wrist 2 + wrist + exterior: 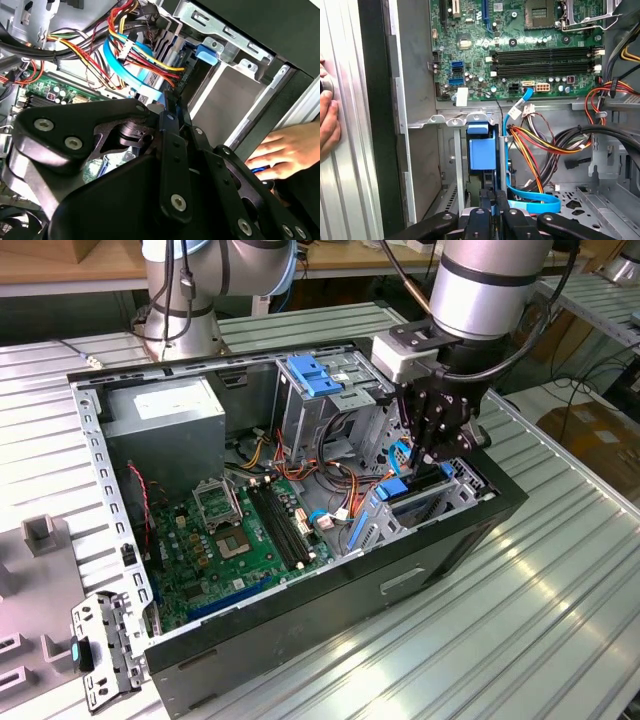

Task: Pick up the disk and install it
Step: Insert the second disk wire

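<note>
The gripper (432, 455) is down inside the open computer case (330, 590) on the counter (560, 590), its fingers closed — apparently on the edge of the disk (483, 152), which stands on edge in the lower drive bay (425, 505) beside the motherboard (235, 540).

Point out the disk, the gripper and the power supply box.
disk (482, 152), first wrist view, on its light blue plastic carrier in the drive bay.
gripper (428, 452), exterior view, between the black fingertips above the bay.
power supply box (168, 420), exterior view, on its grey top face by the white label.
</note>
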Motion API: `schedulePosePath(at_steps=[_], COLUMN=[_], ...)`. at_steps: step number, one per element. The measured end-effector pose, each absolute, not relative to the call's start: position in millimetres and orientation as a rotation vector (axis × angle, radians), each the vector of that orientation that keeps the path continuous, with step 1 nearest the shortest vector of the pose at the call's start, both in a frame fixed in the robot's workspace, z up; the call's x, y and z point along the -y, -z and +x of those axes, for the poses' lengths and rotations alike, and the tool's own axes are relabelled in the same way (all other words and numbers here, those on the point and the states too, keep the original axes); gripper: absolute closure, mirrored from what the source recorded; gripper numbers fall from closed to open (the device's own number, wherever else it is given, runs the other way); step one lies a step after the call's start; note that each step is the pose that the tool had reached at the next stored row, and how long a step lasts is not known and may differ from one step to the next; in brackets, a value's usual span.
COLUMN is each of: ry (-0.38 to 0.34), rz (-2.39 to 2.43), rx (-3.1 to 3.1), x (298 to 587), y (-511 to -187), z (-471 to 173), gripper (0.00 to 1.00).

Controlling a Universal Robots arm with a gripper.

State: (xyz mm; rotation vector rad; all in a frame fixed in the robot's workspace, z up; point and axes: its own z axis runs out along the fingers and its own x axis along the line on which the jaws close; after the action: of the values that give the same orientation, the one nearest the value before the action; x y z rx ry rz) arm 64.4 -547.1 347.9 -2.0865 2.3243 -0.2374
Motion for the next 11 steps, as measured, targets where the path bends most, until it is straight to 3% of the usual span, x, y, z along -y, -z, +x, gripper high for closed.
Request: schedulePosePath(at_steps=[11], ry=[0.233], rz=[-2.087], rx=[-2.317], x=[548.5], y=[-345.3], z=[64.2], gripper=[0.84])
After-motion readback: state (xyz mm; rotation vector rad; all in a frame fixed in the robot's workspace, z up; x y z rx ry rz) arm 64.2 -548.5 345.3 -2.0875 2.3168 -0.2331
